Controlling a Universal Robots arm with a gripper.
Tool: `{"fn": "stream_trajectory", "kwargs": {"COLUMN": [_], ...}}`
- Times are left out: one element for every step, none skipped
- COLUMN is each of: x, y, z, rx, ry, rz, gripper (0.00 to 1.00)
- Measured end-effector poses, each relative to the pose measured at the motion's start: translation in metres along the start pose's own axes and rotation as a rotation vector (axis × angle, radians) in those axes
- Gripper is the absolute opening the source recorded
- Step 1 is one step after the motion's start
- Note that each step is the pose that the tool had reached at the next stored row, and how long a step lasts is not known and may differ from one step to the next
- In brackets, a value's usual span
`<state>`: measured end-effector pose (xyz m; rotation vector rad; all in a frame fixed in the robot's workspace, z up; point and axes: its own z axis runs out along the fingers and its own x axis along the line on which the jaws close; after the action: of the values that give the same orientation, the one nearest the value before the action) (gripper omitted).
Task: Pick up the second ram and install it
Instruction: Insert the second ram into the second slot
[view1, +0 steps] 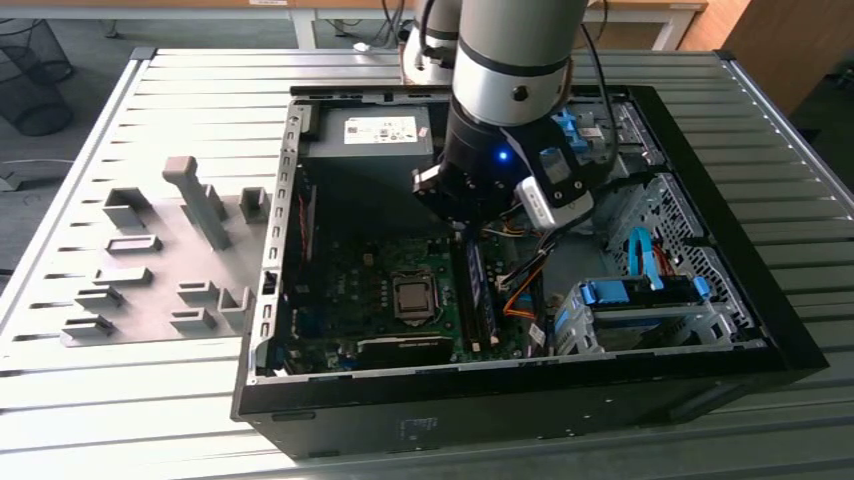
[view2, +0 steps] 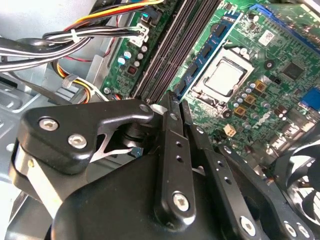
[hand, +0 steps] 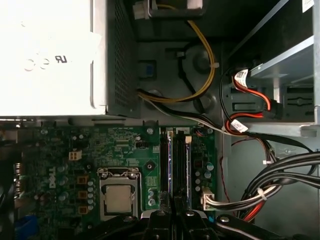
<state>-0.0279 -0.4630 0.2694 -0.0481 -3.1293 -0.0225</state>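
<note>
A: Where is the arm's black pincer (view2: 175, 102) now?

B: Low inside the open black computer case (view1: 747, 330), over the green motherboard (hand: 55, 150). In the second wrist view its thin black fingers (view2: 172, 150) lie pressed together, and their tips sit right at the end of the row of long dark memory slots (view2: 172, 45).

A: And the second ram?

B: In the first wrist view, a long thin stick with a blue-green edge and small dark chips, the second ram (hand: 187, 170), stands on edge in the slots, just beside the square silver processor socket (hand: 118, 196). A similar stick (hand: 170, 170) stands next to it, on the side away from the socket. The pincer (hand: 172, 212) sits at the near end of the two sticks; I cannot tell whether it touches either one.

A: What else lies around that socket?

B: A bundle of black, yellow and red cables (hand: 260, 187) runs on the far side of the slots from the socket. The silver power supply box (hand: 50, 55) sits beyond the motherboard. In the exterior view the case rests on a ribbed grey counter (view1: 107, 400), and grey plastic fixture blocks (view1: 160, 270) stand on the counter, well apart from the socket, outside the case.
</note>
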Motion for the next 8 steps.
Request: {"fn": "stream_trajectory", "kwargs": {"x": [0.0, -0.0001, -0.0001, -0.0002, -0.0002, -0.0002, -0.0002, -0.0002], "y": [-0.0001, -0.0001, -0.0001, -0.0001, -0.0001, -0.0001, -0.0002, -0.0002], "z": [0.0016, 0.0033, 0.0048, 0.0062, 0.0076, 0.009, 0.0102, 0.0111], "rx": [0.0001, 0.0, -0.0001, -0.0001, -0.0001, -0.0001, 0.0, -0.0001], "ry": [0.0, 0.0, 0.0, 0.0, 0.0, 0.0, 0.0, 0.0], "rz": [0.0, 0.0, 0.0, 0.0, 0.0, 0.0, 0.0, 0.0], "gripper": [0.14, 0.14, 0.14, 0.14, 0.14, 0.14, 0.14, 0.14]}}
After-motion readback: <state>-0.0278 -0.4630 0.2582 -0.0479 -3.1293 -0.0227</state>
